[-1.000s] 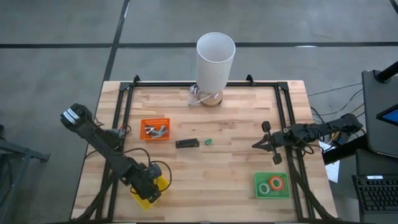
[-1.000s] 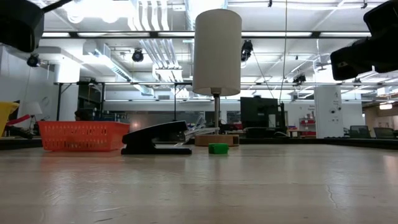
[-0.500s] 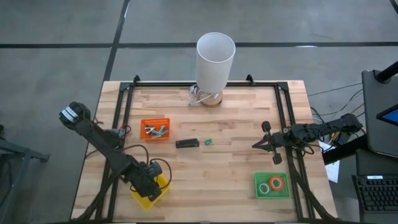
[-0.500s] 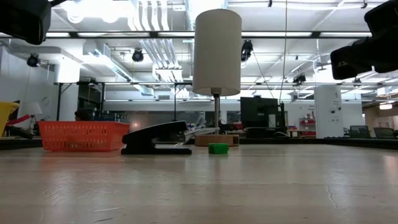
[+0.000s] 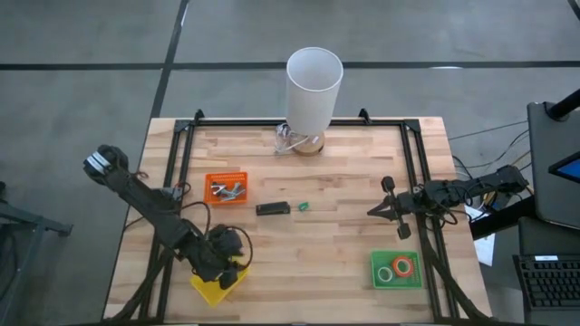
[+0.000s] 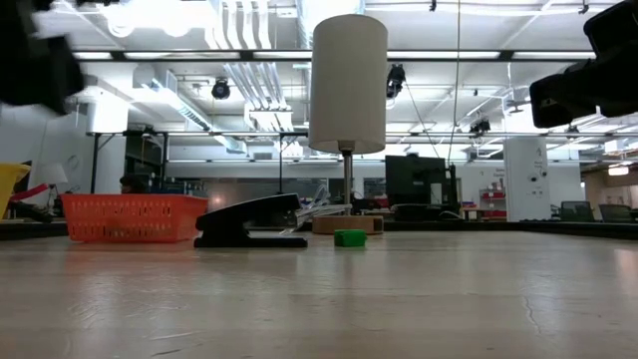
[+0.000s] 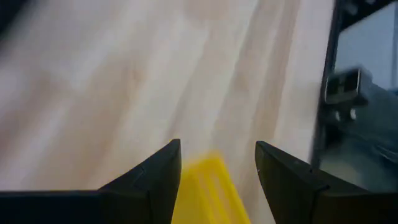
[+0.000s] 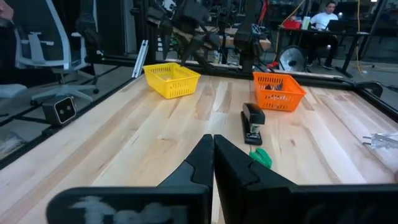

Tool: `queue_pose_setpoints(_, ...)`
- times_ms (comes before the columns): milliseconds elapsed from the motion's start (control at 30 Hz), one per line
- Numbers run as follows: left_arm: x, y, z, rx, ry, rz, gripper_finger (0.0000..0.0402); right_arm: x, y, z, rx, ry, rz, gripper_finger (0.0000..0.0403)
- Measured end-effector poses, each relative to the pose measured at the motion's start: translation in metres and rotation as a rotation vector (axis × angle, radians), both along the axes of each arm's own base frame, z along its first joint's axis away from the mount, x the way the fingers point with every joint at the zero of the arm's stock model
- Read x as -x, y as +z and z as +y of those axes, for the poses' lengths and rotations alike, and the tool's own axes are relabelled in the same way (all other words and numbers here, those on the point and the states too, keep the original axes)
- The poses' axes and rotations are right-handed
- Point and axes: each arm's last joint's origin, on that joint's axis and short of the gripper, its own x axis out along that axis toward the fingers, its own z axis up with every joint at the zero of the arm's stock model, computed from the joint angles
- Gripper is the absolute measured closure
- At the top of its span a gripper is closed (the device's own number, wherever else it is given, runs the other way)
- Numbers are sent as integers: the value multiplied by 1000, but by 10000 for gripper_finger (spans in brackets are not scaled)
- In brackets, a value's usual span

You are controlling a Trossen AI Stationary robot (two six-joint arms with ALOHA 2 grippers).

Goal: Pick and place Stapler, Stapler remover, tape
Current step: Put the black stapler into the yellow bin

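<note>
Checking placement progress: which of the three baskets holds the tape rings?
The green basket near the table's front right corner holds two tape rings. The orange basket holds grey metal pieces, and the yellow basket sits under the left gripper.

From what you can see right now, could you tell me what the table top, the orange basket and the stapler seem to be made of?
Table top: wood, apparently butcher-block, with visible strips and grain under a light sheen.
Orange basket: probably moulded plastic, judging by its perforated walls and uniform bright colour.
Stapler: black, slightly glossy shell, likely plastic or painted metal; I cannot tell which.
</note>
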Motion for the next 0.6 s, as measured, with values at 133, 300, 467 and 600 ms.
queue_pose_setpoints(133, -7, 10, 5, -252, -7, -156, 195, 0, 0, 0, 0, 0, 0, 394)
queue_pose_setpoints(300, -17, 10, 21, -537, 43, -208, 195, 0, 0, 0, -2, 0, 1, 394)
queue_pose_setpoints(467, -34, 5, 49, -640, 30, -132, 195, 0, 0, 0, -2, 0, 1, 394)
queue_pose_setpoints(600, -47, -3, 78, -609, 13, -40, 195, 0, 0, 0, -2, 0, 1, 394)
